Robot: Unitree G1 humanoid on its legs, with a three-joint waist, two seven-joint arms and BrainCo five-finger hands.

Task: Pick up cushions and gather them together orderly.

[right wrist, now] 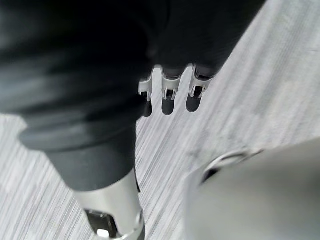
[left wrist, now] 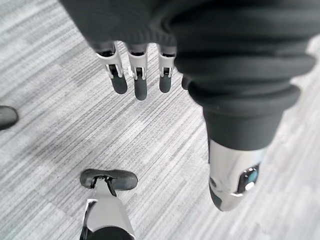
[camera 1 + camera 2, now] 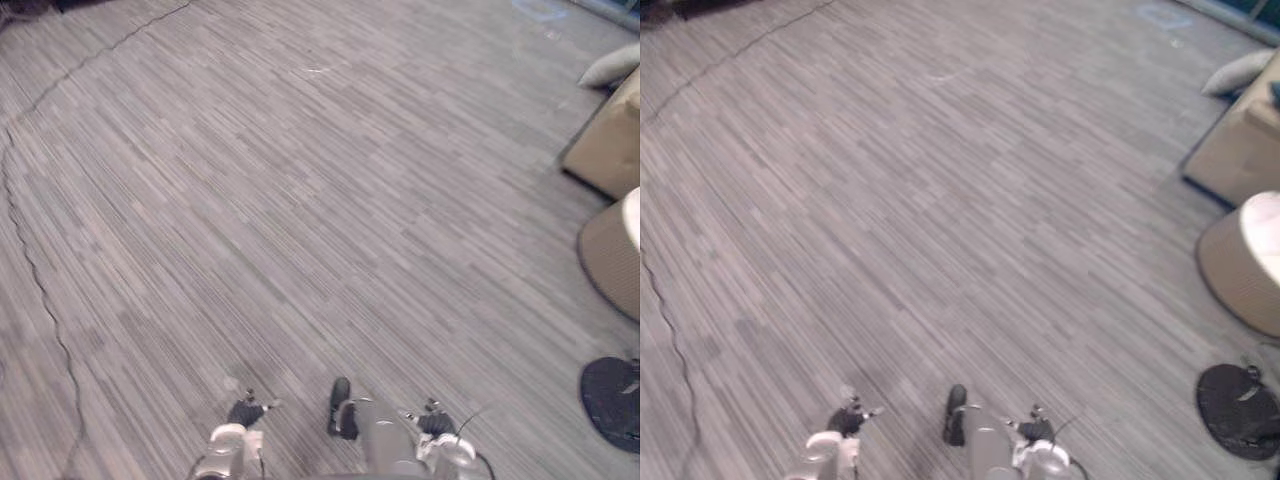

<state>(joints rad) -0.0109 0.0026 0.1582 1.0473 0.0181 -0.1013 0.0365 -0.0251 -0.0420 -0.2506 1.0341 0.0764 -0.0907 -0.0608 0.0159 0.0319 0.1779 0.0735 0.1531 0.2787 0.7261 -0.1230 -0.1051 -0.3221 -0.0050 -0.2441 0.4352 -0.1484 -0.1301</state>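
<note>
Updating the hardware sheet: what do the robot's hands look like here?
The left hand has a dark ribbed cover over back and wrist, silver fingers with dark rounded tips, and a silver thumb set apart. The right hand has the same dark cover and silver, dark-tipped fingers.

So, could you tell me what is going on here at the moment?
The robot is out on open carpet with nothing in hand. Its left hand and right hand both hang open above the floor. One pale cushion lies far off to the right by a beige sofa; I cannot tell whether it rests on the sofa or on the floor. A round tan stool and a dark round pad sit nearer on that side. No cushion is picked up yet.
</note>
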